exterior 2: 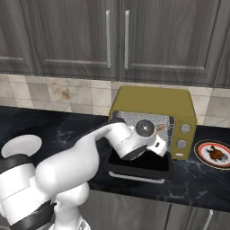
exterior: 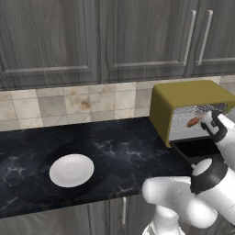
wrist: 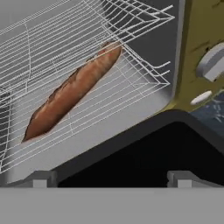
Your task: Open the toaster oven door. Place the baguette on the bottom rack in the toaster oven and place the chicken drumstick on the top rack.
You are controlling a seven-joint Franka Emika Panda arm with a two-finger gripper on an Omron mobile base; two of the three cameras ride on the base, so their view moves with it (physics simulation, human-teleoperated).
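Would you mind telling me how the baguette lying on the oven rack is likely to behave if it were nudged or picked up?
The baguette looks slim and straight, so it would probably lift stiffly rather than droop. Its rounded, tapered form suggests it might roll sideways if pushed across its length. Resting on the open wire rack, its narrow ends could perhaps catch in the mesh when slid.

Dark grey wood cabinets (exterior: 92, 36), beige tiled backsplash (exterior: 69, 103), black, seemingly marbled countertop (exterior: 119, 151)

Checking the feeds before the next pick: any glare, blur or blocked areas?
Left base view: soft and blocky, the arm covers part of the toaster oven. Right base view: the arm hides most of the oven opening. Hand view: sharp, no glare, baguette clear among rack wires.
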